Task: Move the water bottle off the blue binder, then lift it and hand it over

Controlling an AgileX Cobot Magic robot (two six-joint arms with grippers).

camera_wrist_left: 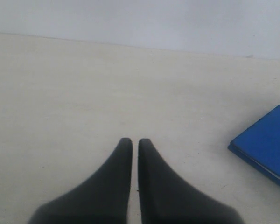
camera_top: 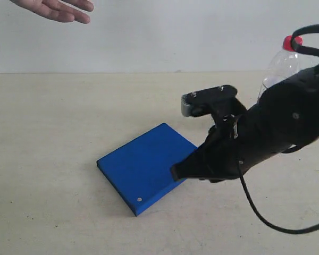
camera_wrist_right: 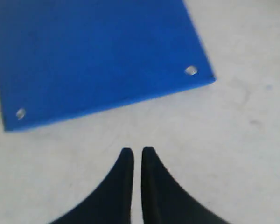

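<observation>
The blue binder (camera_top: 141, 167) lies flat on the table with nothing on top of it. It also shows as the blue binder (camera_wrist_right: 98, 56) in the right wrist view, with silver rivets (camera_wrist_right: 191, 70) near its edge. The water bottle (camera_top: 279, 69) stands upright behind the right arm, off the binder; its red cap (camera_top: 291, 42) shows, while its label and base are hidden. My right gripper (camera_top: 175, 172) is shut and empty, low at the binder's right edge (camera_wrist_right: 134, 150). My left gripper (camera_wrist_left: 132, 141) is shut and empty over bare table, with the binder's corner (camera_wrist_left: 266, 140) off to one side.
A person's open hand (camera_top: 58, 9) reaches in at the top left of the exterior view. A black cable (camera_top: 255, 207) hangs in a loop below the right arm. The left arm does not show in the exterior view.
</observation>
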